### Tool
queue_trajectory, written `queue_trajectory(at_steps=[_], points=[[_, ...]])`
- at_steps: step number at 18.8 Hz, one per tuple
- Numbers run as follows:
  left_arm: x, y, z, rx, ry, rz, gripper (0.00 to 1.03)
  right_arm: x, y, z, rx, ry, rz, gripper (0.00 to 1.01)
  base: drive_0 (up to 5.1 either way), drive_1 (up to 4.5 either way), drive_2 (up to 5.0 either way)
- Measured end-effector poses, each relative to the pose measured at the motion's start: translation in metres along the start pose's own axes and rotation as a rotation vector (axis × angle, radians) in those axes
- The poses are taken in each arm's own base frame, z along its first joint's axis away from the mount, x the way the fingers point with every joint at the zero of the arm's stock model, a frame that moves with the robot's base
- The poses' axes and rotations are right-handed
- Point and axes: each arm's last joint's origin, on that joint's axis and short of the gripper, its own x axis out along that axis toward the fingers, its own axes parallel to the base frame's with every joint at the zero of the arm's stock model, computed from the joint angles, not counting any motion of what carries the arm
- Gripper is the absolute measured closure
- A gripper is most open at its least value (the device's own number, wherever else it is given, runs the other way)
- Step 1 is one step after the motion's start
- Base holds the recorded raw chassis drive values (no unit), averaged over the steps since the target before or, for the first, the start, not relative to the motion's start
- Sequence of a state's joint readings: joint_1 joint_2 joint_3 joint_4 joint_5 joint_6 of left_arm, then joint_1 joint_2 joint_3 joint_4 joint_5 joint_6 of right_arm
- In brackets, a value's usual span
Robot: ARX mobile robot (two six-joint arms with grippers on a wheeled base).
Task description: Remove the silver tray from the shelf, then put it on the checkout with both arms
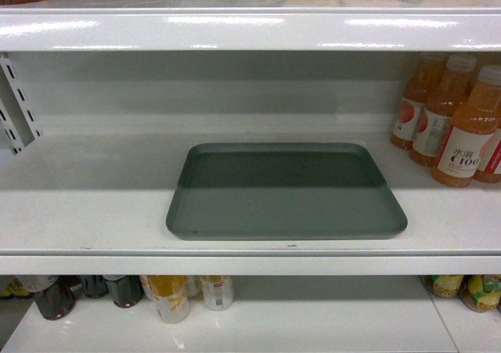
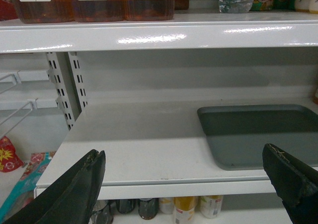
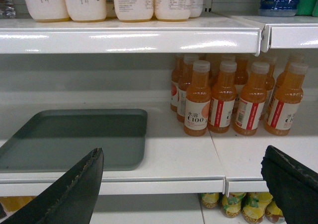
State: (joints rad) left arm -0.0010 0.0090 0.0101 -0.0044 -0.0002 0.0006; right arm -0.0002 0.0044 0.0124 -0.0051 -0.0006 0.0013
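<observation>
Tray [image 1: 286, 192] sat flat on the shelf [image 1: 94, 228], untouched. Left gripper [image 2: 184, 184] and right gripper [image 3: 181, 184] both had fingers spread. We judged we should grip opposite short rims together and lift level.

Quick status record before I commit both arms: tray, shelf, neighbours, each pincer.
tray: dark grey-green tray lies flat on the shelf, near the front lip, untouched
tray contents: nothing on it
neighbours: orange drink bottles to its right, apart from it
left pincer: open, in front of the shelf, off the tray's left end
right pincer: open, in front of the shelf, off the tray's right end
checkout: not in view
task stage: tray not yet gripped
</observation>
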Motion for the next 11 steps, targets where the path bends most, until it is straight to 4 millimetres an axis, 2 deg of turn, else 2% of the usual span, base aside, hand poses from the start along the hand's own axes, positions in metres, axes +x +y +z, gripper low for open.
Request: queue_trajectory(at_steps=[11], points=[[0.0000, 0.0000, 0.0000, 0.000, 0.000, 0.000, 0.05, 0.0000, 0.0000, 0.0000, 0.000, 0.000, 0.000, 0.03, 0.0, 0.00, 0.0]])
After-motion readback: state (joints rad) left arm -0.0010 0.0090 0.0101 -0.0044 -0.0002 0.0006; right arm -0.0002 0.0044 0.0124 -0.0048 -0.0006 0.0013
